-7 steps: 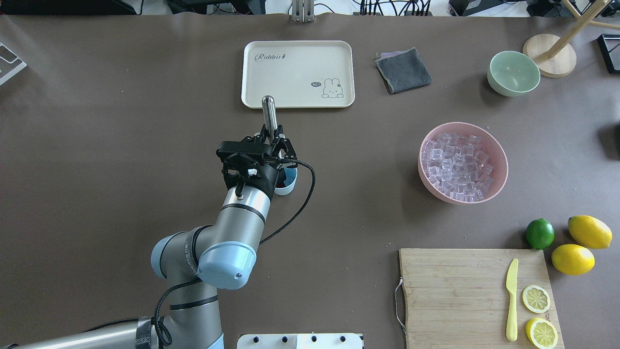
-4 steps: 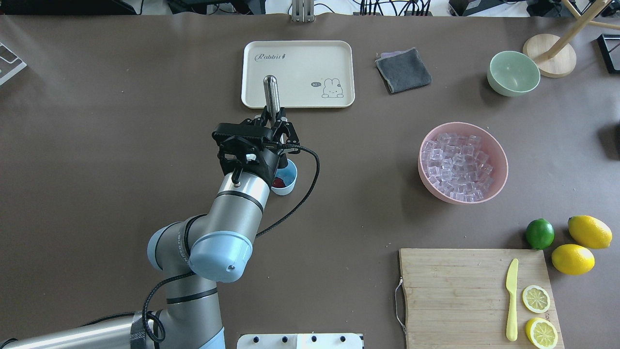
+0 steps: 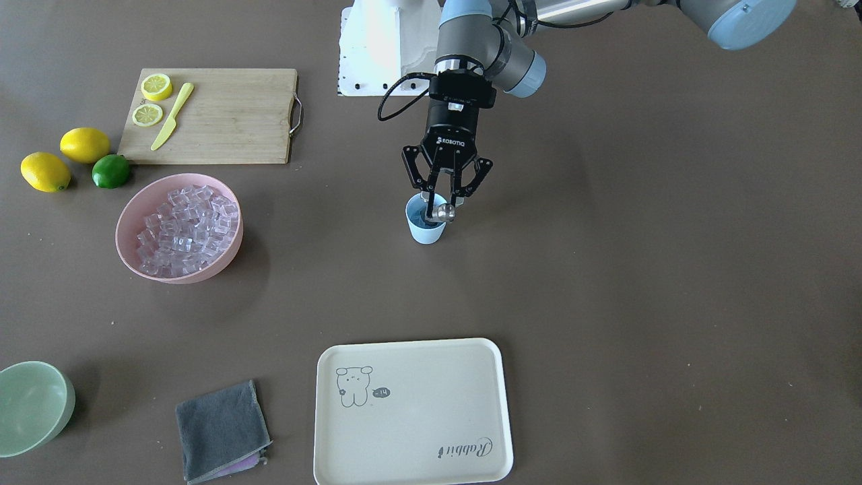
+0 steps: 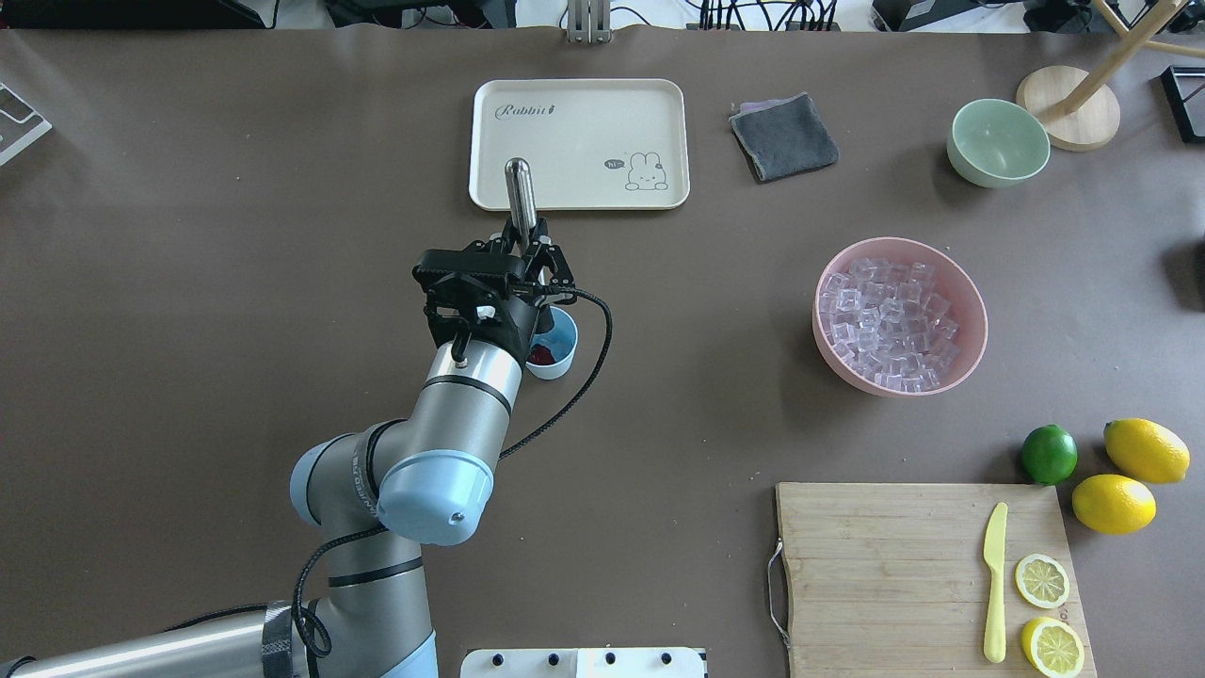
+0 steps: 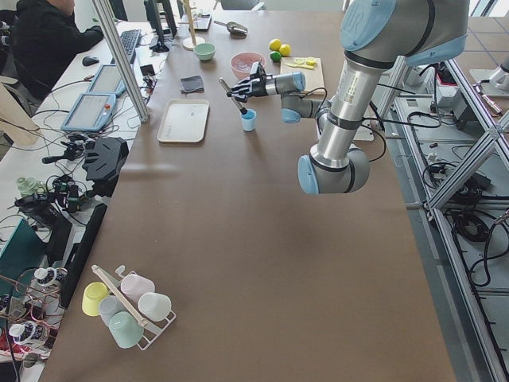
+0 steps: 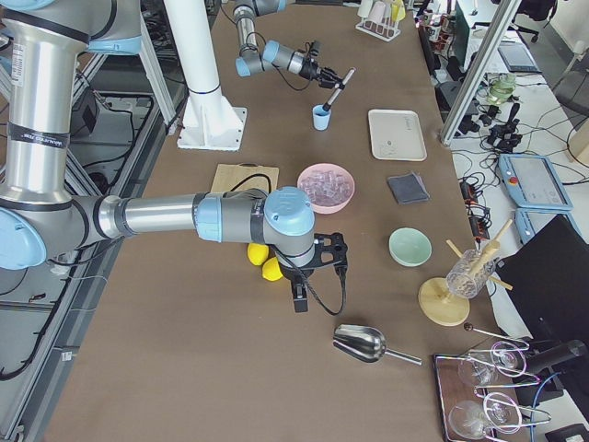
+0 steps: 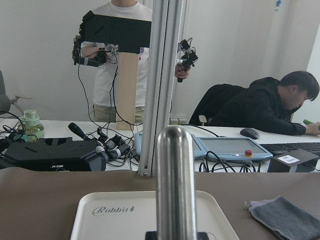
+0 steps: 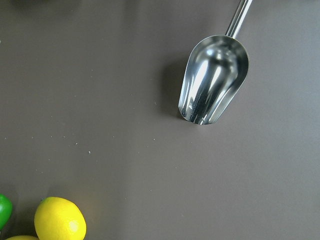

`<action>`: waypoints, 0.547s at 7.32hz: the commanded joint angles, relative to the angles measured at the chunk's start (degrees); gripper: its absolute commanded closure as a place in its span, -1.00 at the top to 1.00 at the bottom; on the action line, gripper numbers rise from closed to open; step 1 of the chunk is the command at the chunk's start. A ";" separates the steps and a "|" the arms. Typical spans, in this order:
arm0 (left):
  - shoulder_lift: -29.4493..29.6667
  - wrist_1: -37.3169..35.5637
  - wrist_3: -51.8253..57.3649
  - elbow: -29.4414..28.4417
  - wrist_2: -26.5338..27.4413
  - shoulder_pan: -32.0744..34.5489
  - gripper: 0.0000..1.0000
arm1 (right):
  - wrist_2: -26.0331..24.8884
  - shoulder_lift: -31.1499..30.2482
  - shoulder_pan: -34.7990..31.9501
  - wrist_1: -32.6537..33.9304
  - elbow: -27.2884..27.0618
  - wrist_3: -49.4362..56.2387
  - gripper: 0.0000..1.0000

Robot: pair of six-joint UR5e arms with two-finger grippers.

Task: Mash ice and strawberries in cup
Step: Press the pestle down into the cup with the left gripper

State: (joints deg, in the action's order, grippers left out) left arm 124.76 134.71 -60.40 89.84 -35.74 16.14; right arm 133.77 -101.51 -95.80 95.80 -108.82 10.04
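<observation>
My left gripper (image 4: 529,256) is shut on a steel muddler (image 4: 520,193) that leans toward the tray. The muddler's lower end goes down into the pale blue cup (image 4: 561,345), hidden there by the gripper. Red strawberry (image 4: 539,355) shows inside the cup; I cannot make out any ice in it. From the front, the gripper (image 3: 442,199) hangs right over the cup (image 3: 425,229). The ice (image 4: 888,325) fills a pink bowl (image 4: 974,311) to the right. My right gripper (image 6: 311,276) shows only in the exterior right view, hanging above the table's right end; it is open.
A cream tray (image 4: 579,113) lies just beyond the cup, with a grey cloth (image 4: 783,137) and a green bowl (image 4: 998,141) to its right. A cutting board (image 4: 875,565) with knife and lemon slices sits front right beside a lime (image 4: 1049,453). A steel scoop (image 8: 212,85) lies below my right wrist.
The left gripper rose a little over the cup, and the muddler's top swung toward the tray, then a little back left. More of the cup's inside shows.
</observation>
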 commanded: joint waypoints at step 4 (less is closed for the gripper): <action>-0.74 0.81 5.64 8.13 -4.56 2.64 -0.41 | -0.08 -0.09 0.00 0.00 0.01 0.33 0.99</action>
State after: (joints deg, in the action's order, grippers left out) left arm 124.11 135.50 -57.40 94.16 -37.18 16.33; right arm 133.70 -101.56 -95.80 95.80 -108.83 10.32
